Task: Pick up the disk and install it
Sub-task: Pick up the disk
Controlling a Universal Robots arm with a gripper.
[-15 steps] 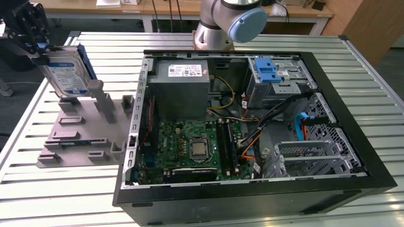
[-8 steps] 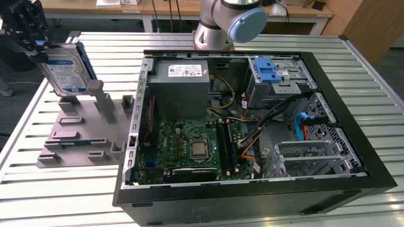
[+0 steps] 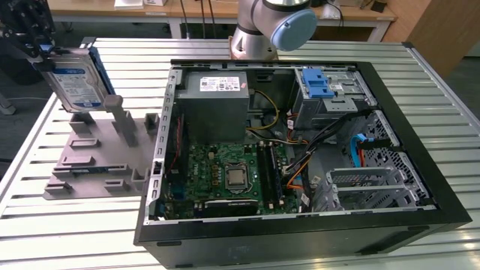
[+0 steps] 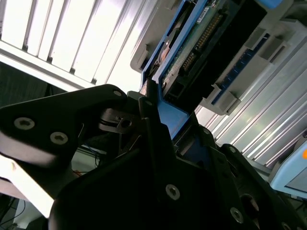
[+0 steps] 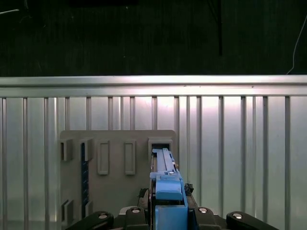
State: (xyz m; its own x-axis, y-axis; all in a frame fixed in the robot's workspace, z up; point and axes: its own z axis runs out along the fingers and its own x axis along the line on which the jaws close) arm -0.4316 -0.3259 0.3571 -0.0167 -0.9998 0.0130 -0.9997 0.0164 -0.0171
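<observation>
While hanging over the grey holder (image 3: 98,160), disk (image 3: 75,83) stands on edge | claw (image 3: 36,49): pinching disk's upper end

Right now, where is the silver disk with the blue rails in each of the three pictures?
Exterior view: the disk is at the upper left, upright in the tool, over the grey rack.
Second wrist view: the disk is at the upper middle, circuit-board side showing.
First wrist view: the disk is at the bottom centre, seen edge-on.
Shared landmark: the grey rack.
</observation>
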